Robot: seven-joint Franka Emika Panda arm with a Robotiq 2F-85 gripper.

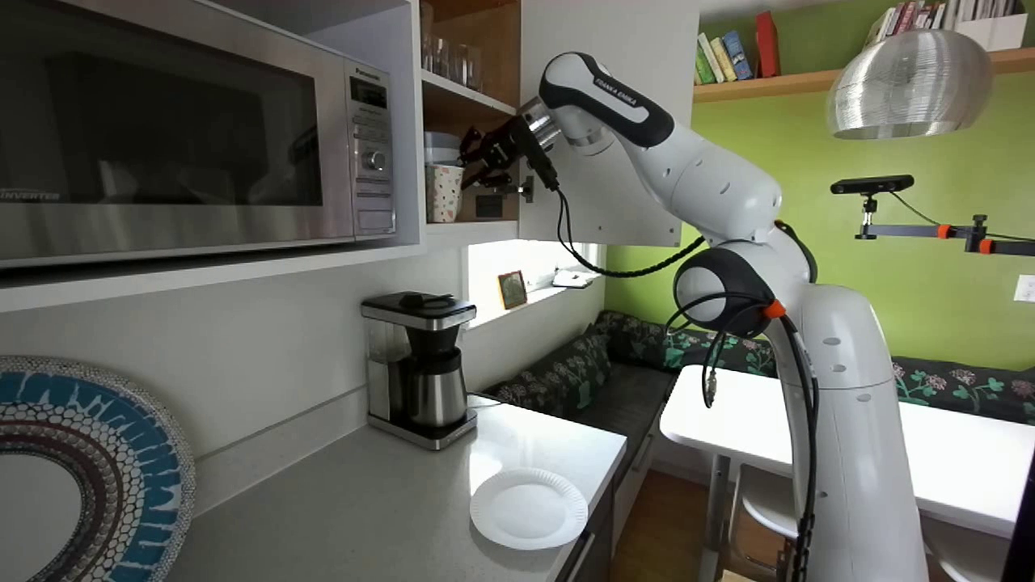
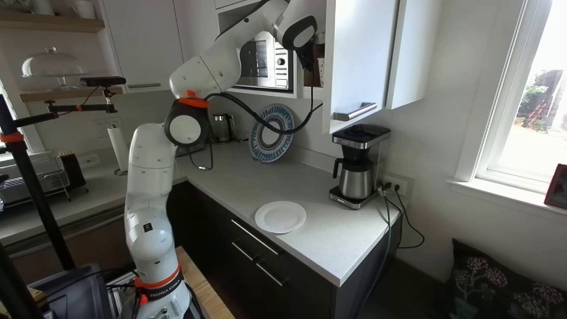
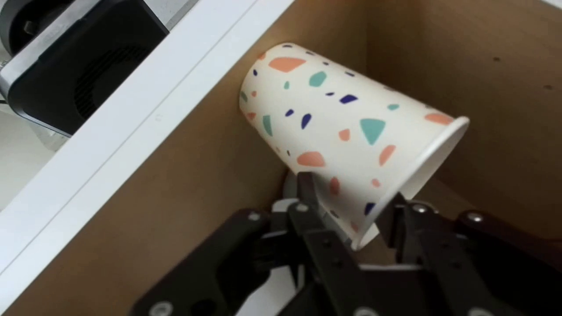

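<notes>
A white paper cup with coral, teal and navy flecks [image 3: 338, 114] stands upright on the lower shelf of a wall cabinet, also visible as a cup [image 1: 444, 194] in an exterior view. My gripper [image 3: 351, 188] reaches in at the cup's rim with its jaws part-way apart. One finger [image 3: 306, 188] overlaps the cup's outer wall; the opposite finger lies by the mouth, partly hidden behind the rim. The near rim comes between them, and the wall looks undented. Whether both pads touch it, I cannot tell. Pale items [image 1: 441, 148] sit beside the cup.
The open cabinet door [image 1: 606, 162] stands close to the arm. Glasses [image 1: 453, 61] occupy the shelf above. A microwave [image 1: 372, 162] adjoins the cabinet. Below, a coffee maker [image 1: 420, 364] and a white plate [image 1: 530, 509] rest on the counter.
</notes>
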